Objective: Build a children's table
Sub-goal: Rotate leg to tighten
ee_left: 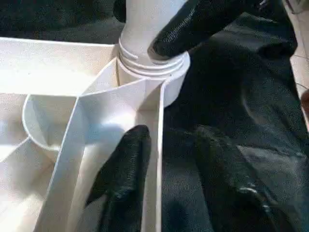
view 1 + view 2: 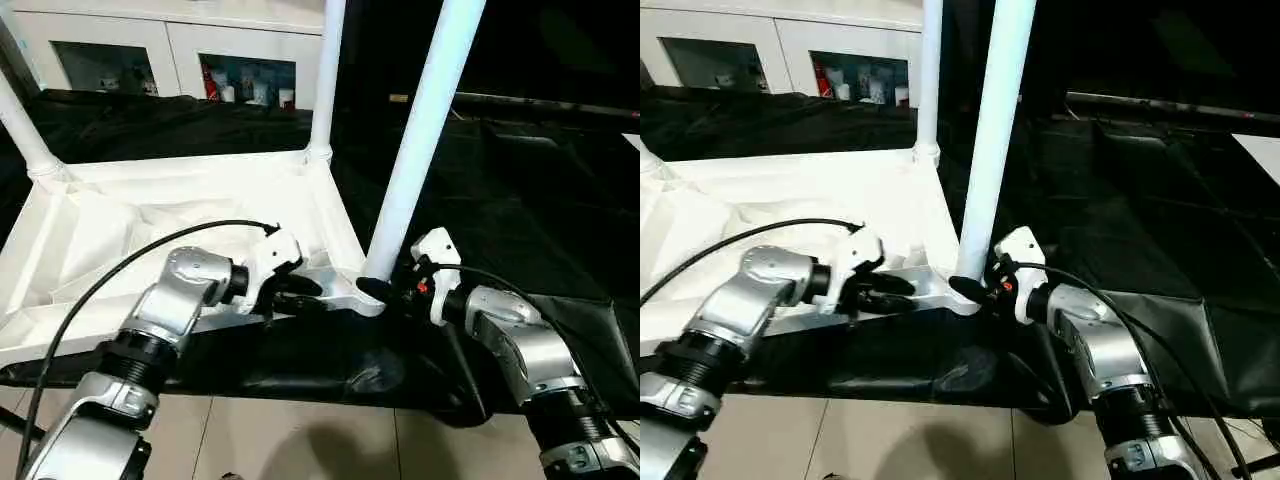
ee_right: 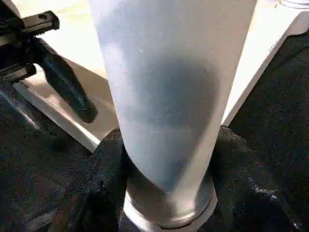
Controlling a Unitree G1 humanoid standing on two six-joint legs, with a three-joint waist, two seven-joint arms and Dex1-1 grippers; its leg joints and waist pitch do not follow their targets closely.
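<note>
- Left eye view: the upturned tabletop (image 2: 180, 215) lies on black cloth (image 2: 520, 200). The right gripper (image 2: 388, 287) clasps the foot of the near leg (image 2: 420, 140) at the corner socket (image 2: 365, 298). To seat it well, I judge the leg should be kept plumb while turned.
- Right eye view: the left gripper (image 2: 890, 290), forearm bent inward, pinches the near rim beside that corner, steadying it.
- Left wrist view: one finger (image 1: 125, 179) sits inside the rim wall, its mate outside.
- Right wrist view: black fingers (image 3: 96, 193) hug the leg on both sides.
</note>
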